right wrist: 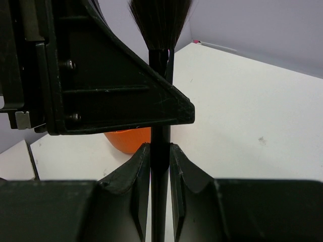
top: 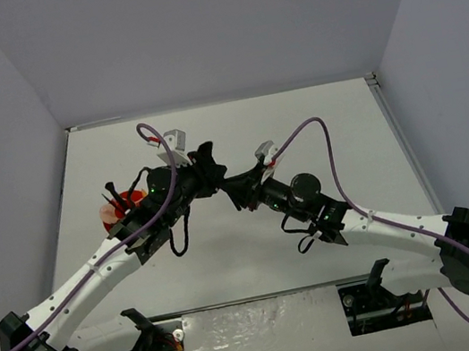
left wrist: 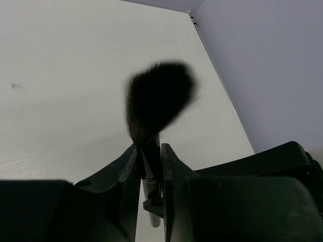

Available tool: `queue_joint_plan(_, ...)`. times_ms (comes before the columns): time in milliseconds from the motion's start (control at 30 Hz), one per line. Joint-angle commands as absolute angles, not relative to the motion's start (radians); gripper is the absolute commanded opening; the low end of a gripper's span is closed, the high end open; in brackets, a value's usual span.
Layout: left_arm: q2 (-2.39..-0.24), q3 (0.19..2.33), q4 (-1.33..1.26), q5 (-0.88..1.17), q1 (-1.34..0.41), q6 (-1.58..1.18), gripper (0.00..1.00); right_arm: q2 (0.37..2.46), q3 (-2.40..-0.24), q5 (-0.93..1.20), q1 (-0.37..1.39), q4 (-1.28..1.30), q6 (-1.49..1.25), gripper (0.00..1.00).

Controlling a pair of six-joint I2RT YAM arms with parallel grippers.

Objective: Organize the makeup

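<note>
Overhead view: the left arm (top: 97, 272) and the right arm (top: 390, 230) reach in from the lower corners of the frame and meet near its centre above the white surface (top: 315, 116), each trailing a purple cable (top: 323, 137). A makeup brush (left wrist: 159, 101) is shared between them, lifted clear of the surface. In this view it is lost among the black parts, so its tilt cannot be read. Left wrist view: the left fingers (left wrist: 126, 171) are pressed in on either side of the thin black handle just below the bristles, pinching it. The fluffy black head, slightly blurred, stands above the fingertips at the centre of the frame, against the pale surface and the grey wall (left wrist: 272, 60) at the upper right. Right wrist view: the right fingers (right wrist: 139, 176) pinch the same handle farther from the bristles, at the bottom centre of the frame. The handle runs straight up the middle and is partly covered by the black housing (right wrist: 101, 75) of the left arm's fingers, which fills the upper left. It ends in the bristles at the top edge. An orange tub (right wrist: 128, 141) shows beneath that housing, left of the handle. In the overhead view the tub lies at the centre left of the frame, partly hidden by the left arm, with thin black sticks (top: 113, 192) standing up out of it.
</note>
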State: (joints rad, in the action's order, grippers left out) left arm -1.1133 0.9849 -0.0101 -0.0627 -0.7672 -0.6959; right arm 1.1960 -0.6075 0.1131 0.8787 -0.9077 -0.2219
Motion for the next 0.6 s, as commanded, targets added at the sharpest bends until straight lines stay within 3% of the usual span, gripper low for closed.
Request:
queue_joint_plan(0,-1.098,1.005,-0.084,-0.103,-0.773,-0.683,0.01,1.152,-0.612,0.114,0.887,-1.025,-0.228,0.09)
queue_joint_plan(333,-1.037,1.012,0.016,-0.221,-0.773,-0.616,0.00,1.111,-0.622,0.034,0.878,-0.909,-0.185,0.99)
queue_joint_plan(567,-0.929,1.017,0.215,-0.605,-0.762,-0.476,0.00,0.989,-0.610,-0.159,0.852,-0.694,-0.093,1.00)
